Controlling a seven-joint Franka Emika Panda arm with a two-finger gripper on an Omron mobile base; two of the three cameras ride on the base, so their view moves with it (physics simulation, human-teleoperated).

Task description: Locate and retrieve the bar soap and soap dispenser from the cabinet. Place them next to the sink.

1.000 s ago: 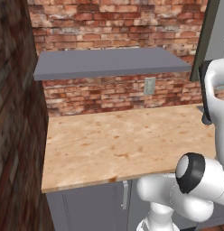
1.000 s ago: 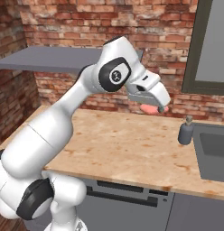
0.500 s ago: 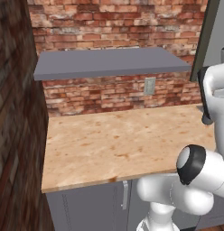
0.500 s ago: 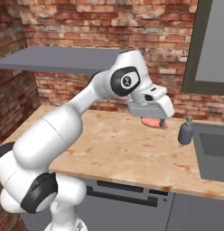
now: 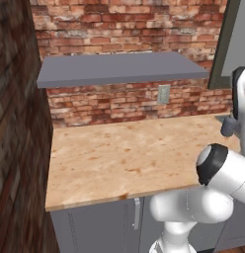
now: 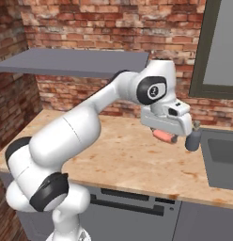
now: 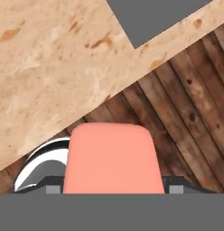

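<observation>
bar soap (image 7: 113,158) pinched in claw (image 6: 164,136); right base view adds soap dispenser (image 6: 193,139) beside.

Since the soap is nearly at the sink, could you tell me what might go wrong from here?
1. The pincer carries the soap toward the dispenser standing by the sink; a swing further that way could knock the bottle over.
2. In the hand view the soap hangs over the counter's front edge with floor beneath, so an early release might drop it off the counter.
3. The hand view shows only the soap's end, so the grip may be shallow.
</observation>
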